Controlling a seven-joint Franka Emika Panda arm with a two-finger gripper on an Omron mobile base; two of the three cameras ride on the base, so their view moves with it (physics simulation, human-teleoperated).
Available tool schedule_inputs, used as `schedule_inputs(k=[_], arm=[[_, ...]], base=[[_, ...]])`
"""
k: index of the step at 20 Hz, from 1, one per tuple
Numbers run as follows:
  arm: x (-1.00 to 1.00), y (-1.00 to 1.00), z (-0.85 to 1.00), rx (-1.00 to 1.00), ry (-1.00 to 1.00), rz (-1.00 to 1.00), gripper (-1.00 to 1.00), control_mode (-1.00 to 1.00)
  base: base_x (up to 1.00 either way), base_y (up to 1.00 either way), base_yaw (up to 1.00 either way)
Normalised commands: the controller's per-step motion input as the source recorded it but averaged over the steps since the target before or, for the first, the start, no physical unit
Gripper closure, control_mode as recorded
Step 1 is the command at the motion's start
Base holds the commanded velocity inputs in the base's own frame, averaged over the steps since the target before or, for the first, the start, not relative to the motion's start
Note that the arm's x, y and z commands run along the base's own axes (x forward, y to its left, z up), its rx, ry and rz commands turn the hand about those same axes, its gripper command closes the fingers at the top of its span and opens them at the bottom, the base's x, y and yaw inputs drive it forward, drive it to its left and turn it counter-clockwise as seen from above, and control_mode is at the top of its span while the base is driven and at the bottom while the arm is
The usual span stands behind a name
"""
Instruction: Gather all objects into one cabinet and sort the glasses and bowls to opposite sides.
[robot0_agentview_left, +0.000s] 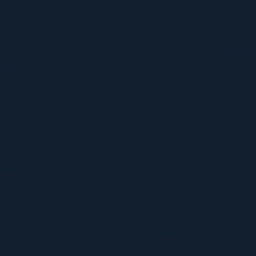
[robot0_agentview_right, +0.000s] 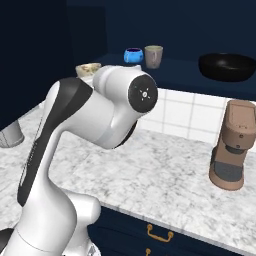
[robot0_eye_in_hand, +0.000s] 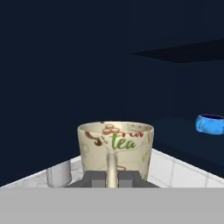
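In the right base view the white arm (robot0_agentview_right: 95, 120) reaches toward the open cabinet (robot0_agentview_right: 175, 70), where a blue bowl (robot0_agentview_right: 133, 55) and a beige cup (robot0_agentview_right: 153, 56) stand near each other; a cream mug (robot0_agentview_right: 88, 69) peeks behind the arm; in the hand view the gripper (robot0_eye_in_hand: 112, 178) is closed on the handle of this mug (robot0_eye_in_hand: 116, 148), carried in the air; I judge the next move must place it by the cup, apart from the bowl (robot0_eye_in_hand: 211, 124).
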Motion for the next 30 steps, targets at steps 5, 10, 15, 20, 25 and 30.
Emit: schedule_inputs(k=[5, 10, 15, 20, 25, 30], arm=[[0.02, 0.0, 0.0, 0.0, 0.0, 0.0, 1.0, -1.0], [0.45, 0.65, 0.17, 0.0, -0.14, -0.18, 1.0, -1.0], [0.33, 0.69, 0.3, 0.0, -0.14, -0.16, 1.0, -1.0], [0.31, 0.01, -0.01, 0.01, -0.14, -0.09, 1.0, -1.0], [0.17, 0.07, 0.0, 0.01, -0.04, -0.05, 1.0, -1.0], [0.19, 0.22, 0.01, 0.0, 0.0, -0.05, 1.0, -1.0]], base=[[0.18, 0.05, 0.0], [0.0, 0.0, 0.0], [0.0, 0.0, 0.0], [0.0, 0.0, 0.0], [0.0, 0.0, 0.0], [0.0, 0.0, 0.0]])
